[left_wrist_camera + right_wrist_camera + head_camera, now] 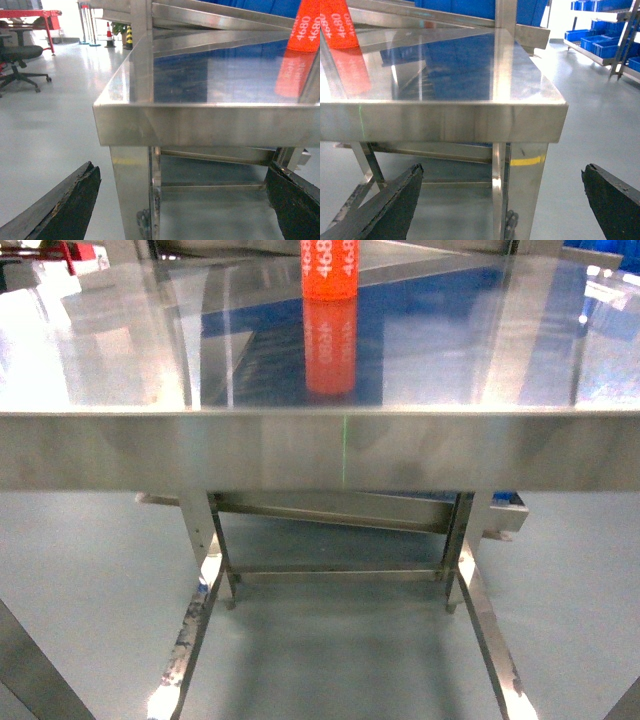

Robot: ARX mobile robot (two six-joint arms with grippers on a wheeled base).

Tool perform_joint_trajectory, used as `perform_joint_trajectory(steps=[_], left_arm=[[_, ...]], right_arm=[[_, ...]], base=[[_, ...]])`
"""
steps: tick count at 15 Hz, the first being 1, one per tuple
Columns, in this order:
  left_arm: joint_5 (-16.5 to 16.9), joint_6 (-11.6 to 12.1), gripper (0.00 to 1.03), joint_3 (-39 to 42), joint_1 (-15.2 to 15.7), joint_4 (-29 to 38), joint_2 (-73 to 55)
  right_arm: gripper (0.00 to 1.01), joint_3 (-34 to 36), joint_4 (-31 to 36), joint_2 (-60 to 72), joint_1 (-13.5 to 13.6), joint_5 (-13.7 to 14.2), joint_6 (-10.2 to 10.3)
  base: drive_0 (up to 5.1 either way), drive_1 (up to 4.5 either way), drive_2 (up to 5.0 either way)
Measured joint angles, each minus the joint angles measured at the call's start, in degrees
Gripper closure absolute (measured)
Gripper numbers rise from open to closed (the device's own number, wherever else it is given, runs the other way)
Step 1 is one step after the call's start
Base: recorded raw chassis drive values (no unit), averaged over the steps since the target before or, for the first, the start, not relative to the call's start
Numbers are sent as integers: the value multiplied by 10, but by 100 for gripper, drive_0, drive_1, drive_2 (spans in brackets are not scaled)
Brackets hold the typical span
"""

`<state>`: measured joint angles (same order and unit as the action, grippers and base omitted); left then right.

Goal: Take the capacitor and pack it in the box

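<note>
Left gripper [182, 200]: two black, worn finger pads [65, 207] at the lower corners of its wrist view, spread wide, nothing between them. Released. It hangs below and in front of the near-left corner of the shiny stainless-steel table [200, 122].

Right gripper [502, 200]: same picture, dark chipped pads [390, 205] far apart, empty, low before the table's near-right corner. Neither claw shows in the head view.

Risks, as I judge them:
- Both claws sit under tabletop level, facing the steel front edge. Raising or reaching forward without clearing that lip could knock fingers against it.
- The top is mirror-bright, full of blue and orange reflections; a reach could be aimed at a reflection instead of the real thing.

Task things: the orange-red cylinder printed with white digits "4680" [329, 270] stands upright far back on the tabletop, near the middle, well apart from both claws. Likely the capacitor, though I cannot confirm. Smooth round sides; its mirror image lies right beneath it. Top cut off by the head view.

No box appears on the tabletop. Blue plastic bins on racks [600, 40] stand off to the right; a black office chair [20, 57] to the left.
</note>
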<state>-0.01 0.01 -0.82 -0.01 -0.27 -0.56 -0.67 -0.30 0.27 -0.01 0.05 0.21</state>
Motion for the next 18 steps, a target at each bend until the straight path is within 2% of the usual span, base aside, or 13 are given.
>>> perform_joint_trajectory(steps=[18], left_arm=[[0, 0, 5, 0, 0, 0, 0]], right_arm=[[3, 0, 0, 0, 0, -1, -1]], base=[[0, 0, 0]])
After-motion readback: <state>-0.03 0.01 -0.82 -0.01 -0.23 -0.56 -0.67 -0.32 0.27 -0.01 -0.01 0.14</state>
